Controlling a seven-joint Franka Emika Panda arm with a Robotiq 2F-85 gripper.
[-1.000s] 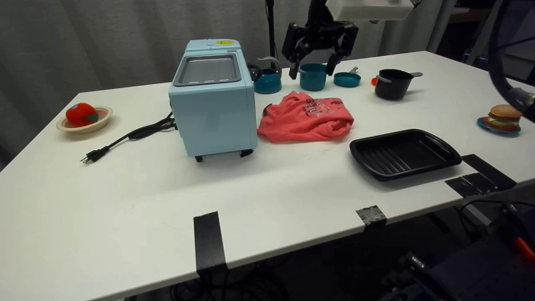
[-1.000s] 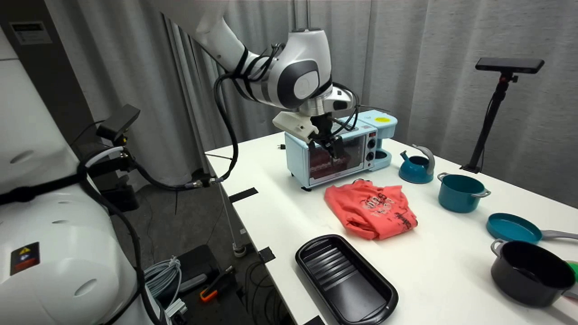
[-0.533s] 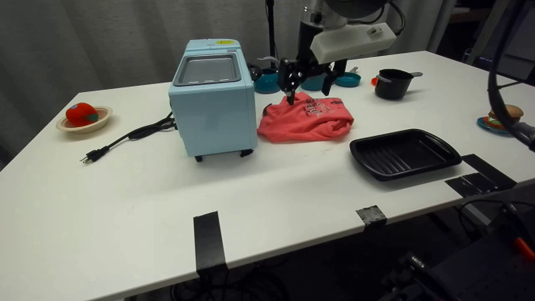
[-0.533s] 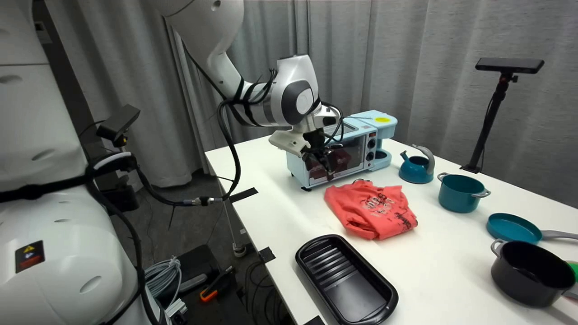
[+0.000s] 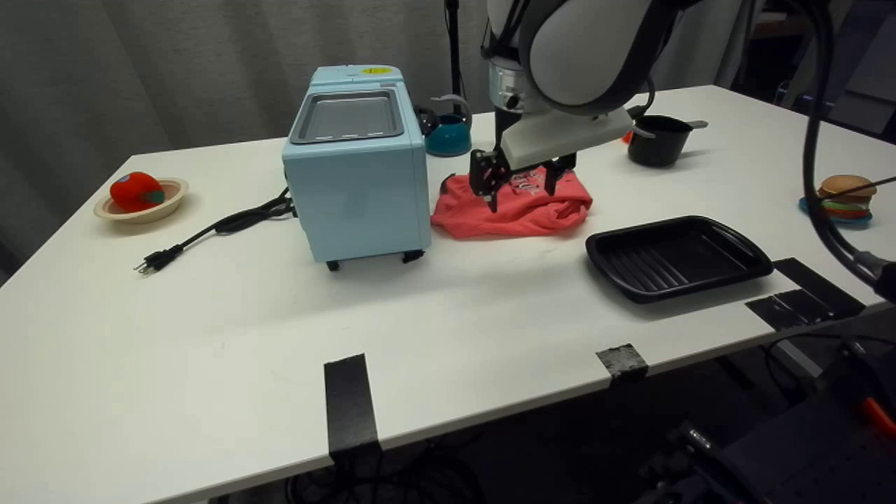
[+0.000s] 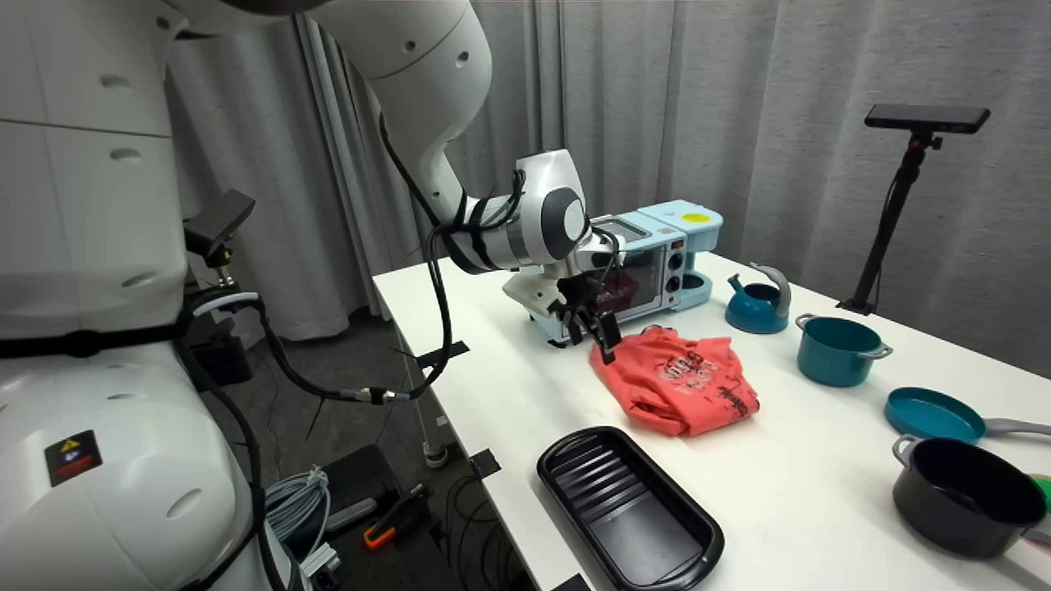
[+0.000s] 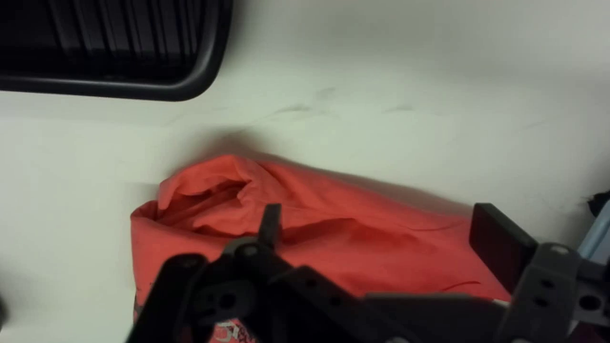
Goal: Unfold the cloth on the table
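Gripper [image 5: 522, 200]: angled downward, its jaws parted wide, with nothing gripped. In the wrist view it is placed over part of the cloth [image 7: 371, 250]; whether contact is made cannot be told.

Cloth: coral-red, printed in black and white, creased and folded, laid on the white table [image 5: 210, 364], just beside the glazed front of the light-blue toaster oven [image 5: 357, 203].

Black grill pan [image 6: 632, 509]: ridged over one half, set apart from the cloth, near a table edge marked by black tape strips [image 5: 351, 402].

Cookware, in an exterior view: teal kettle [image 6: 756, 312], teal pot [image 6: 833, 365] and teal frying pan [image 6: 932, 414], arranged in a row beyond the cloth; black pot [image 6: 956, 513], stood near the frying pan.

Outlying, in an exterior view: red tomato-like piece [image 5: 134, 192], held in a cream bowl [image 5: 143, 218]; black power cord [image 5: 245, 220], run out from the oven; toy burger [image 5: 848, 203], set on a teal plate [image 5: 865, 218].
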